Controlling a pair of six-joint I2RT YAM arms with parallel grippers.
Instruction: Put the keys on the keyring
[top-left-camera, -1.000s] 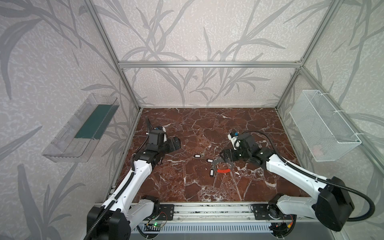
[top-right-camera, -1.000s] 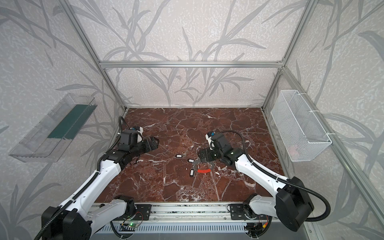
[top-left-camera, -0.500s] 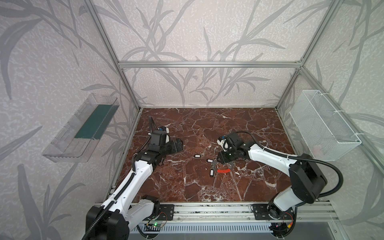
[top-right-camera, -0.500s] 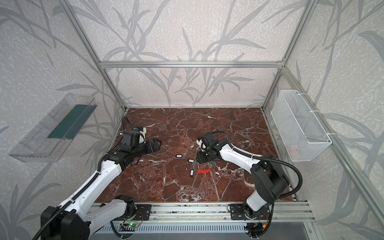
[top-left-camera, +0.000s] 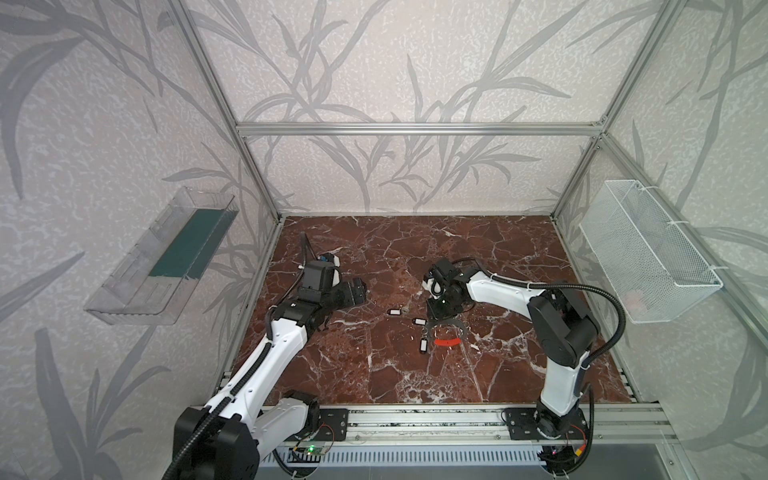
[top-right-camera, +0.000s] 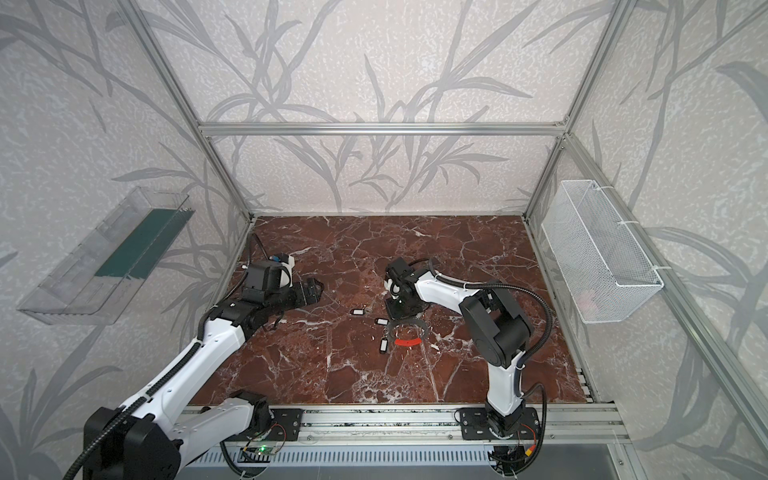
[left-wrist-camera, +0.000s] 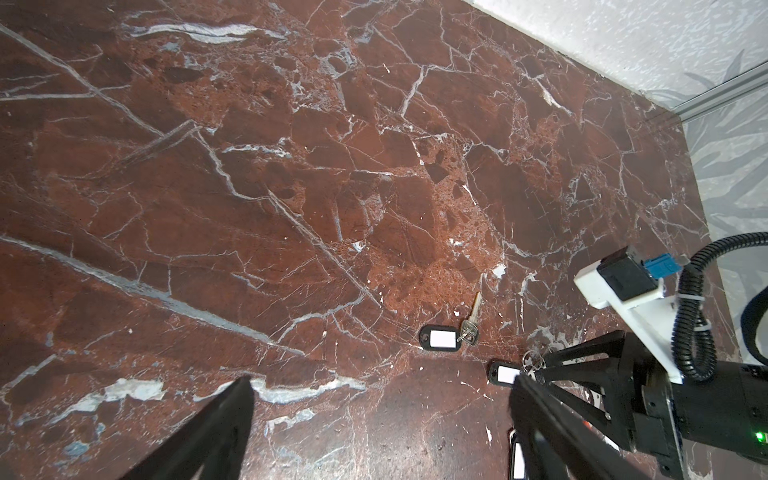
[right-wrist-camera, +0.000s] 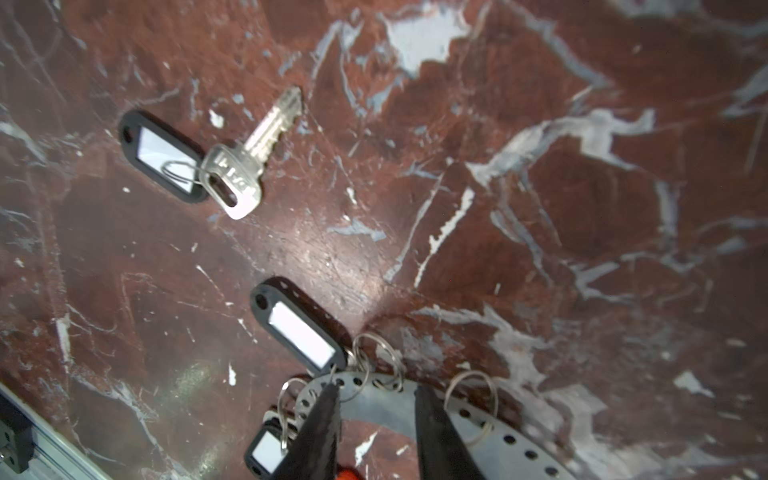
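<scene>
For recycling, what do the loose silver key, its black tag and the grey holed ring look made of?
Loose silver key: metal, bright sheen, stamped head. Black oblong tag: probably plastic, matte moulded rim. Flat grey holed ring: likely metal, dull glare, punched holes.

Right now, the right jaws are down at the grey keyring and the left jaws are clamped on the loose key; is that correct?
Not quite: the left gripper has its jaws wide open and empty; the loose key lies on the marble apart from them, as the left wrist view shows. The right gripper is indeed down at the grey keyring.
</scene>
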